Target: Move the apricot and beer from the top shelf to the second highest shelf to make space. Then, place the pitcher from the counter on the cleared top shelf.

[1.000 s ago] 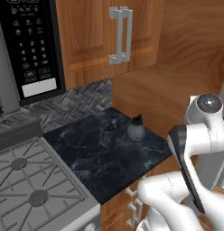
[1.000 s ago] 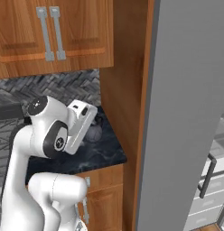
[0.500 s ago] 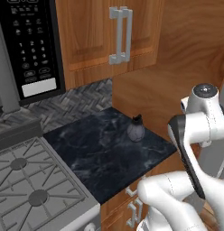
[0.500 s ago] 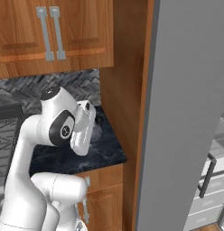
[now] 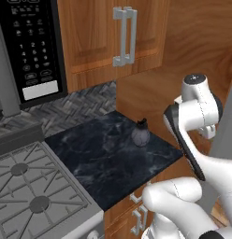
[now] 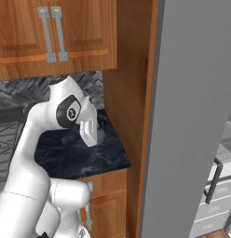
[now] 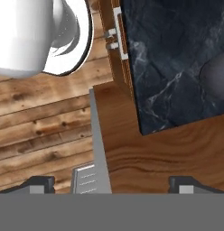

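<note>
Arm raised; pitcher (image 5: 141,134) on counter (image 5: 104,158).

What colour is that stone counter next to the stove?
The counter is dark blue-black with pale marbled veins, clearest in the left base view.

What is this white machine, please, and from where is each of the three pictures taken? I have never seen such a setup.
It is a white robot arm on a driving base, in a computer-drawn kitchen. Two pictures come from cameras on the base, behind the arm to its left and right. The third comes from a camera on the hand and looks down along the end effector, whose two dark fingertips stand wide apart at the bottom; it holds nothing. On the dark marbled counter stands a small smoky-grey pitcher, near the wooden side panel. A gas stove is beside the counter, and a microwave hangs above.
</note>
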You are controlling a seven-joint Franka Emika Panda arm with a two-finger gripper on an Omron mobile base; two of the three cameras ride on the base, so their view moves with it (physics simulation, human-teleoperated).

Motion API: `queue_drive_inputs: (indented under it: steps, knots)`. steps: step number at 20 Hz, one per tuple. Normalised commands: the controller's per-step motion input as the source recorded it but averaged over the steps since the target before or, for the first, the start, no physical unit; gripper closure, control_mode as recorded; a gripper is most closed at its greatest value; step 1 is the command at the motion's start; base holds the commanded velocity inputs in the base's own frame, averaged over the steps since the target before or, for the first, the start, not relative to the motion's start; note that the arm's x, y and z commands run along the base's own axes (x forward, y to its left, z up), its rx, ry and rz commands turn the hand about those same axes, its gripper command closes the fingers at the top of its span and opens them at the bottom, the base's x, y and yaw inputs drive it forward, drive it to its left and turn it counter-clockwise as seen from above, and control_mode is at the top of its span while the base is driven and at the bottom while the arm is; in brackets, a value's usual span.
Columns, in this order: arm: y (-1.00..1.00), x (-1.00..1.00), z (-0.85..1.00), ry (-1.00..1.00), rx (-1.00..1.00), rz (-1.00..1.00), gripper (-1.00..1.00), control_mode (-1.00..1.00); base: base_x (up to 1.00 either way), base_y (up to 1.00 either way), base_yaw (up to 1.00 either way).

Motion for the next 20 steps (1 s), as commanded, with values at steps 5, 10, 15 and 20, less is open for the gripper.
queue_drive_inputs:
  steps: [5,10,15,20]
  knots:
    - [0.23,0.4,-0.13,0.0,0.0,0.02,-1.0,-1.0,0.0,0.0,0.0]
    - [0.29,0.39,-0.26,0.0,0.0,0.02,-1.0,-1.0,0.0,0.0,0.0]
    - [0.23,0.34,-0.36,-0.01,0.0,0.06,-1.0,-1.0,0.0,0.0,0.0]
    - [0.06,0.29,-0.35,-0.05,0.03,0.09,-1.0,-1.0,0.0,0.0,0.0]
